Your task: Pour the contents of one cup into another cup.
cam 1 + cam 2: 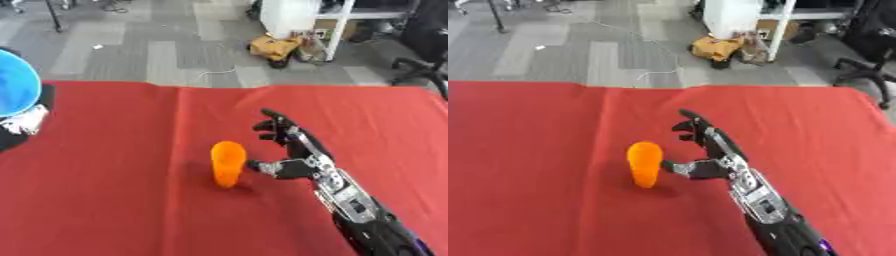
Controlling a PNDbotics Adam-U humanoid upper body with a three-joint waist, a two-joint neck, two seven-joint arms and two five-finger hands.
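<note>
Grey carpet tiles fill the far part of the room, with a white cabinet, a yellow object on the floor at its foot, and a black office chair at the right edge. Nearer, a red cloth covers the whole table, creased along two faint fold lines that run away from the camera.

At the left edge of the left eye view sits a big, round blue shape with something black and white beneath it; it is cut off by the frame but is a cup or bowl held in the robot's left hand.

From the lower right corner the robot's right arm, black with silver joints, reaches up and to the left over the cloth. Its right hand is spread, the fingers stretched away from the camera and only slightly bent, the thumb pointing left toward the cup. The hand holds nothing.

An orange cup stands upright on the cloth near the middle of the table, just left of the hand. The thumb tip comes close to its side; whether it touches is hard to say, though a thin gap seems to show. What the cup contains cannot be seen.
</note>
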